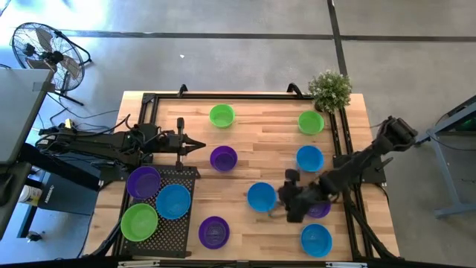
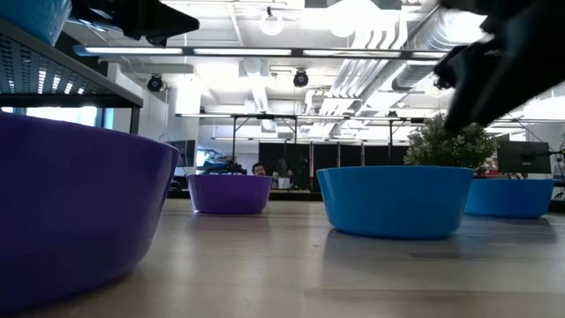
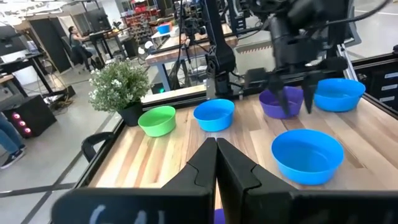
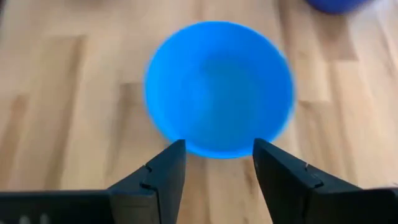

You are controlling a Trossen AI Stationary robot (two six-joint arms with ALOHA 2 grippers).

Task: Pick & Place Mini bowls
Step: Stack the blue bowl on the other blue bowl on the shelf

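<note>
Wood-plank table (image 1: 253, 141); right end effector (image 4: 217, 163) fingers apart over round smooth blue bowl (image 4: 219, 87); left end effector (image 3: 216, 163) together.

Bare wooden worktop (image 1: 253, 138) lies open beyond the round blue plastic bowl (image 1: 261, 196) before my right hand (image 1: 283, 201); a purple plastic bowl (image 1: 320, 209) crowds behind it.

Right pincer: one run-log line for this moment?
right pincer: open, above blue bowl, not touching | left pincer: shut, empty, parked by rack | rack: three bowls
</note>
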